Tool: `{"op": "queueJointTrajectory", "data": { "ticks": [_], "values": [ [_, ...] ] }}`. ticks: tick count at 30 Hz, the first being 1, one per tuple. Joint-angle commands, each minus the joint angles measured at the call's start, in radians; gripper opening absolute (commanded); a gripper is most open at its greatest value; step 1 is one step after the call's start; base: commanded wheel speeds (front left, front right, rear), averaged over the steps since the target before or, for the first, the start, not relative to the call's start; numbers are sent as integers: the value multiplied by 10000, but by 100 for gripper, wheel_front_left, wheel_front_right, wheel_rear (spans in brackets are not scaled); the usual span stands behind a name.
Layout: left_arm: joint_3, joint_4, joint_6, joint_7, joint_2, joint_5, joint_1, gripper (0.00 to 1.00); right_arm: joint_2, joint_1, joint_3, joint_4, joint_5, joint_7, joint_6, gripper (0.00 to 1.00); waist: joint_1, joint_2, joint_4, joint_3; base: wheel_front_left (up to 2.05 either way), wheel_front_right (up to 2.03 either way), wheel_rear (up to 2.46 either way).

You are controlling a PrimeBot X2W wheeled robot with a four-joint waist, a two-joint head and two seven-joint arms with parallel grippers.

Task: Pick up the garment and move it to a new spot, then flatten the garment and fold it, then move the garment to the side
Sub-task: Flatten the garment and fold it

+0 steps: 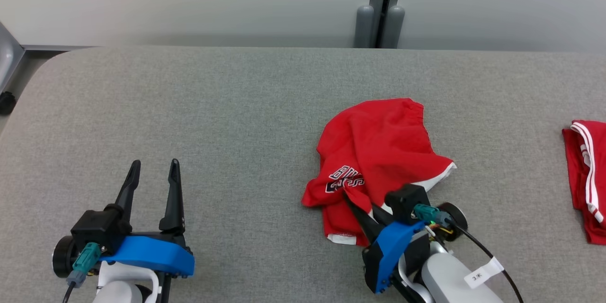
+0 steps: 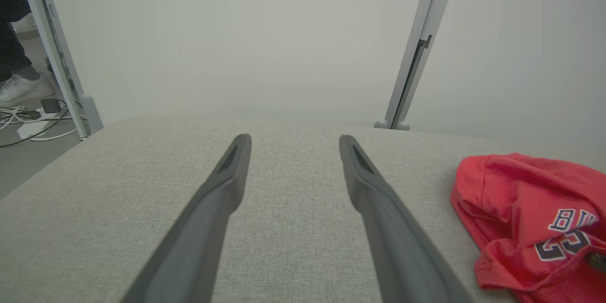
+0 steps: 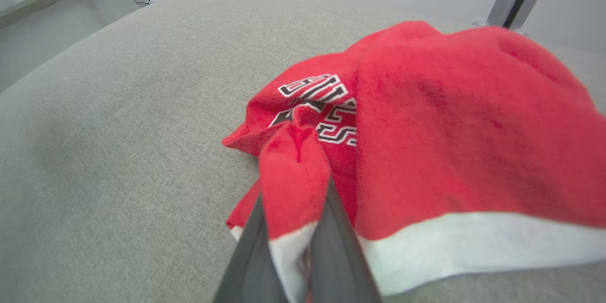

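Note:
The garment (image 1: 378, 151) is a crumpled pair of red shorts with white trim and black-and-white lettering, lying right of centre on the grey padded table (image 1: 236, 104). My right gripper (image 1: 352, 199) sits at its near edge, shut on a fold of the red cloth. In the right wrist view the garment (image 3: 450, 118) bulges ahead, and a pinched flap with a white hem stands between the two dark fingers (image 3: 251, 251). My left gripper (image 1: 154, 170) rests open at the lower left, well clear of the cloth. Its fingers (image 2: 222, 199) frame bare table, with the garment (image 2: 530, 218) off to the right.
A second red garment with white stripes (image 1: 584, 175) lies at the table's right edge. A grey post (image 1: 381, 4) and wall stand behind the table. Cables and a person's shoe (image 2: 23, 90) are on the floor past the left end.

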Motion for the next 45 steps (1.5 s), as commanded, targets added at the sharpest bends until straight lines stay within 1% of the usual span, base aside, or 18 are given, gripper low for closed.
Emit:
{"op": "queueJointTrajectory", "data": {
  "ticks": [1,6,11,14,16,19,22,29,32,33,34,35,40,45],
  "values": [
    [-23,49,-32,-69,0,-31,-156,100,7,-211,100,-189,216,-130,5,0,-1,0,27,-43,0,0,0],
    [12,258,-24,-202,-35,-101,-126,100,-1,-944,512,-1166,457,-292,5,0,-1,0,22,-179,0,0,0],
    [78,369,32,-326,-1,-172,-27,100,-7,-2197,1208,-2318,921,-485,5,0,-1,0,-86,-279,0,0,0],
    [121,396,52,-393,25,-225,19,100,-6,-3008,1277,-2866,1281,-748,5,0,-1,0,-158,-308,0,0,0],
    [152,410,62,-422,55,-251,68,100,-6,-3486,1130,-3226,1584,-939,5,0,-1,0,-205,-331,0,0,0],
    [155,422,55,-442,95,-243,89,100,-12,-3892,594,-3525,1660,-1078,4,0,-1,0,-287,-369,0,0,0],
    [99,457,7,-469,97,-261,122,100,-14,-3665,-423,-3455,1322,-982,4,0,-1,0,-332,-400,0,0,0],
    [-3,523,-88,-495,63,-321,26,100,-16,-1558,-2928,-1892,142,-114,4,0,-1,0,-420,-310,0,0,0],
    [-35,561,-86,-516,56,-323,-42,100,-12,-623,-4029,-1135,-328,67,5,0,-1,0,-456,-258,0,0,0],
    [-42,572,-90,-511,54,-329,-66,100,-10,-398,-4359,-960,-467,85,5,8,-1,0,-468,-244,0,0,0],
    [-53,592,-89,-517,56,-335,-92,100,-9,-180,-4673,-821,-612,58,5,87,-1,0,-482,-231,0,0,0],
    [-55,605,-86,-526,60,-328,-117,100,-10,17,-5012,-737,-734,-4,5,100,-1,0,-497,-222,0,0,0],
    [-48,656,-55,-577,100,-324,-124,100,-5,784,-6202,-735,-1002,-105,5,100,-1,0,-648,-184,0,0,0],
    [-76,728,-50,-615,74,-347,-82,100,-5,1410,-6626,-1391,-1266,-231,5,100,-1,0,-777,-243,0,0,0]
  ]
}}
